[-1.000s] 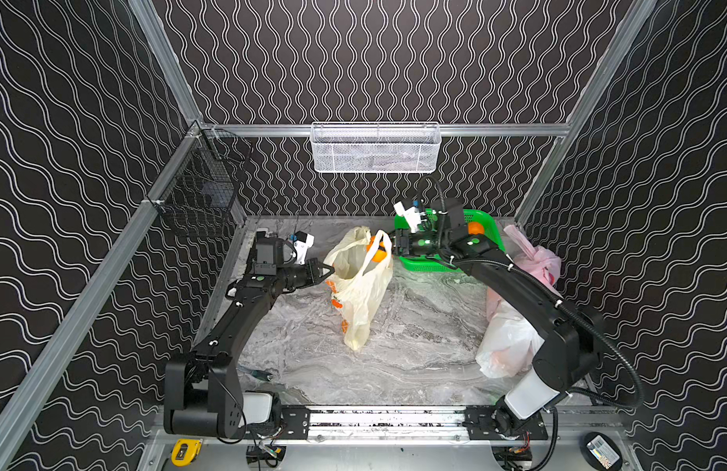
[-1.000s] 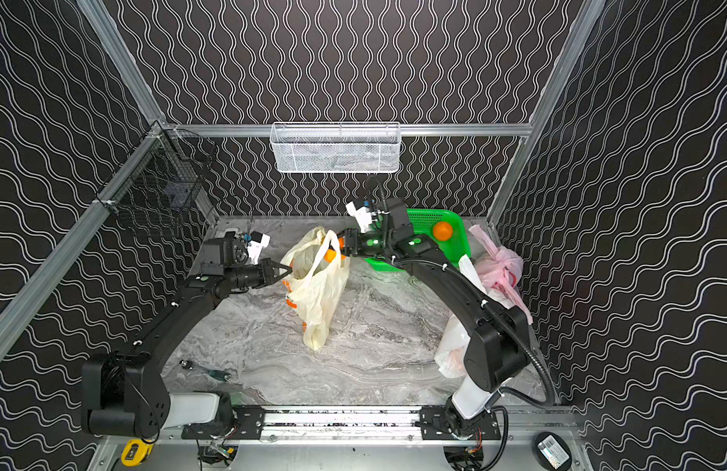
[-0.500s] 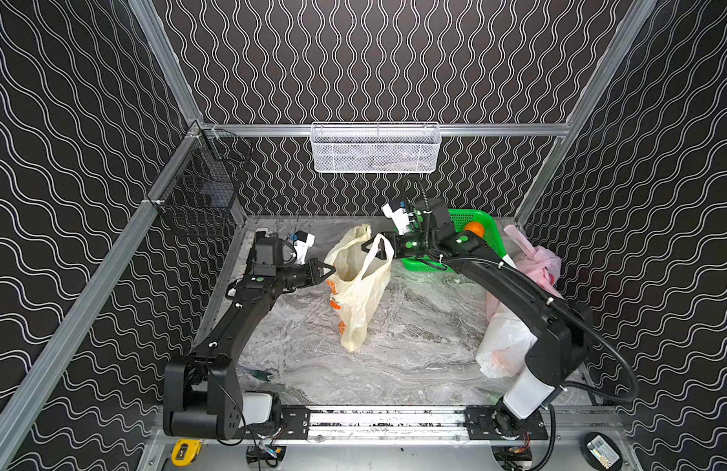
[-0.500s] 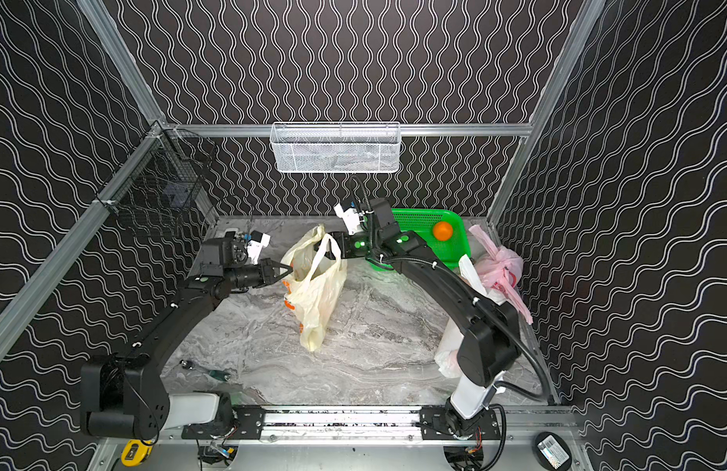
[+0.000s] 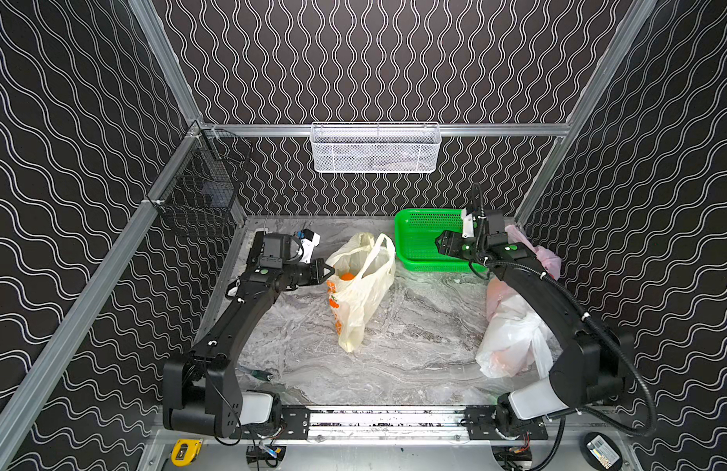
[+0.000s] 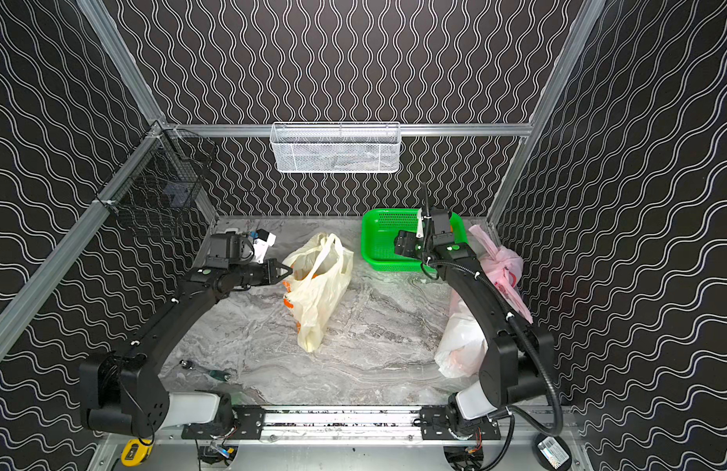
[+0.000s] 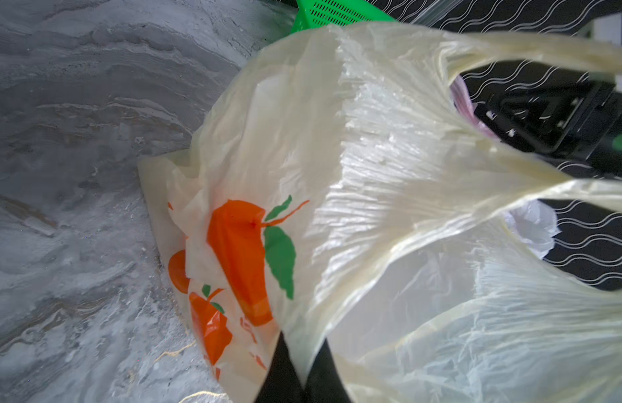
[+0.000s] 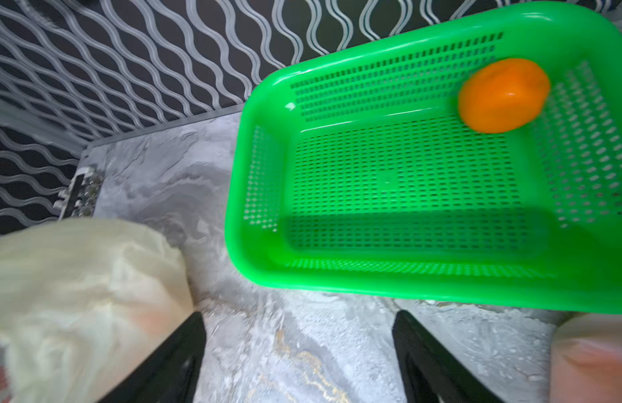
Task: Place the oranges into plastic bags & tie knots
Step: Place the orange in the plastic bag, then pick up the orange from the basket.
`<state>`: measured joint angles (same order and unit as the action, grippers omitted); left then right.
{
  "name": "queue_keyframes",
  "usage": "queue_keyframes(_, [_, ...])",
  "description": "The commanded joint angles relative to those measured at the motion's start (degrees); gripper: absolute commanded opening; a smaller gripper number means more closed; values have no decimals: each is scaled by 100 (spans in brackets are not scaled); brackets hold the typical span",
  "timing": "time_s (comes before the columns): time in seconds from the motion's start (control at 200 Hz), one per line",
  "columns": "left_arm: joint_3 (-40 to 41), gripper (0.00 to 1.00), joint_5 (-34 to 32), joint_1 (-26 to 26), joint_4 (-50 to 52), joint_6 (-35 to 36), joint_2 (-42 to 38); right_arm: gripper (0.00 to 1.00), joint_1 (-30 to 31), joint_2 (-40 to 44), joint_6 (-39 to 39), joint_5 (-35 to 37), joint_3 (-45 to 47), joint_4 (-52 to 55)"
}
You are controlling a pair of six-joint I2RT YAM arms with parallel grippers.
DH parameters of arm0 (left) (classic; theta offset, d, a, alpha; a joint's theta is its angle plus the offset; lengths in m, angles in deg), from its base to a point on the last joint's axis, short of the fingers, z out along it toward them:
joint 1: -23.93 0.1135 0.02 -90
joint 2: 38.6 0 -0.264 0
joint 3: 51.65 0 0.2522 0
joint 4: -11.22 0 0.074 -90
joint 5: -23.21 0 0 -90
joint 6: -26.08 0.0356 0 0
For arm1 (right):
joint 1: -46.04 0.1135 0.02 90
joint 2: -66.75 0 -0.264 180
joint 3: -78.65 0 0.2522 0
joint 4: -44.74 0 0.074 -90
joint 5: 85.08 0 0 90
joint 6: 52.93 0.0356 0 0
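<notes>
— On the counter (image 5: 415, 326), why does the pale yellow printed plastic bag (image 5: 364, 293) gape?
— Left end effector (image 5: 331, 270) clamps its rim. Right end effector (image 8: 297, 314), spread and empty, faces the small round orange (image 8: 503, 96) in the green perforated basket (image 8: 407, 279).

The left arm (image 5: 247, 310) and right arm (image 5: 545, 297) are matte black, with white base housings (image 5: 253, 407), green wrist dots (image 5: 264, 271) and black cables (image 5: 623, 379).

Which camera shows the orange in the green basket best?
The right wrist view: the orange sits large and unblocked in a corner of the green basket. In both top views the right arm covers it; the left wrist view catches only the basket's edge.
</notes>
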<state>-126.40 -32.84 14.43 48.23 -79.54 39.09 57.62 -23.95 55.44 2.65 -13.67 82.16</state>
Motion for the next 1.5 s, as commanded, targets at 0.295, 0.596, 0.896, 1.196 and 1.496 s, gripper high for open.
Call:
queue_keyframes(0.295, [-543,0,-1331,-412,871,751,228,87,-1116,-2778,462,431,-2247,95])
queue_keyframes(0.596, [-401,0,-1120,-421,806,912,272,88,-1338,-4190,531,623,-3675,162])
queue_keyframes(0.896, [-332,0,-1043,-421,822,916,333,90,-1473,-5135,546,677,-4697,314])
queue_keyframes(1.196, [-432,0,-1067,-417,1004,999,376,82,-1518,-5730,295,573,-5294,364])
queue_keyframes(1.496, [-445,0,-699,-349,884,835,372,64,-1563,-5345,281,397,-4832,79])
